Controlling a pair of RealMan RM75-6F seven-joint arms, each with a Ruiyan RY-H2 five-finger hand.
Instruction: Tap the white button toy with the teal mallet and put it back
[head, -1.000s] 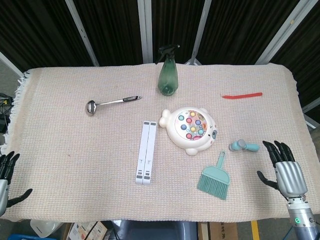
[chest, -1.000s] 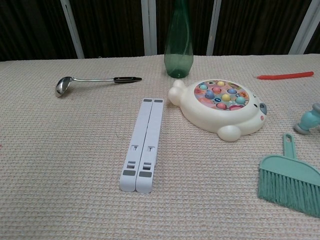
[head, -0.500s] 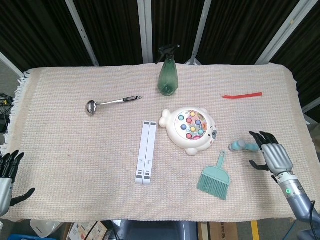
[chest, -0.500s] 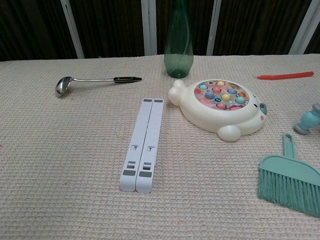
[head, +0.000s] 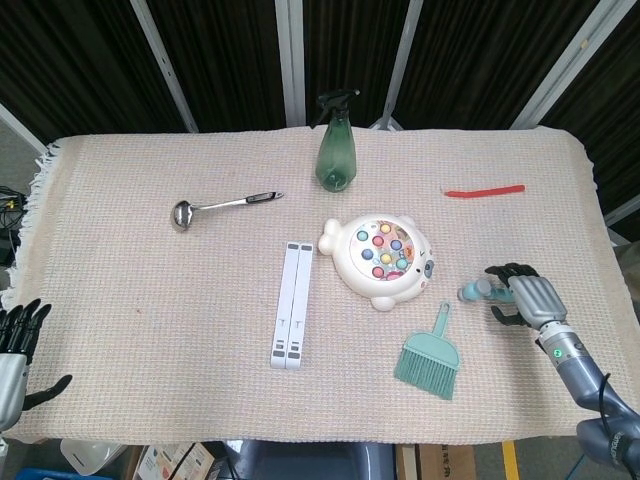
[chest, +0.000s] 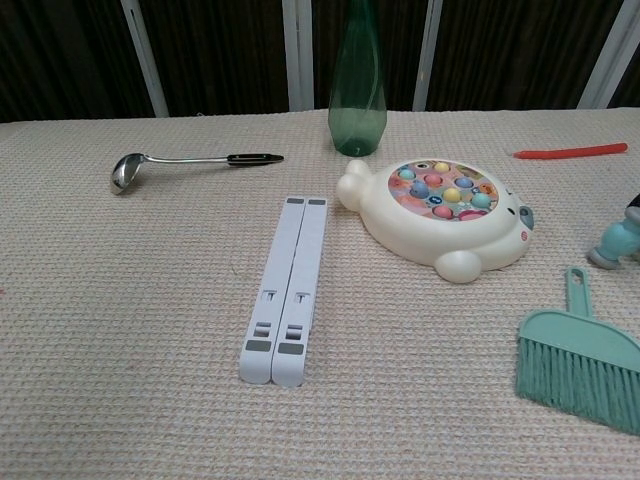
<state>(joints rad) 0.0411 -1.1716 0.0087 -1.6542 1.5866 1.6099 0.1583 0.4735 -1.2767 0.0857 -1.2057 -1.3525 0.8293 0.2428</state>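
Observation:
The white button toy (head: 380, 257) (chest: 441, 216), with coloured buttons on top, lies right of the table's middle. The teal mallet (head: 472, 291) (chest: 614, 241) lies on the cloth to its right, head toward the toy. My right hand (head: 522, 296) has its fingers spread over the mallet's handle, leaving most of it in sight; the mallet rests on the table. In the chest view only a dark fingertip (chest: 633, 203) shows at the right edge. My left hand (head: 16, 345) hangs open off the table's front left corner.
A teal hand brush (head: 431, 357) (chest: 580, 362) lies just in front of the mallet. A white folding stand (head: 291, 317), a ladle (head: 222, 205), a green spray bottle (head: 337, 150) and a red strip (head: 485, 190) are spread over the cloth.
My right hand has moved forward and left from the table's front right edge until its fingers lie over the mallet's handle. The mallet and the toy have not moved.

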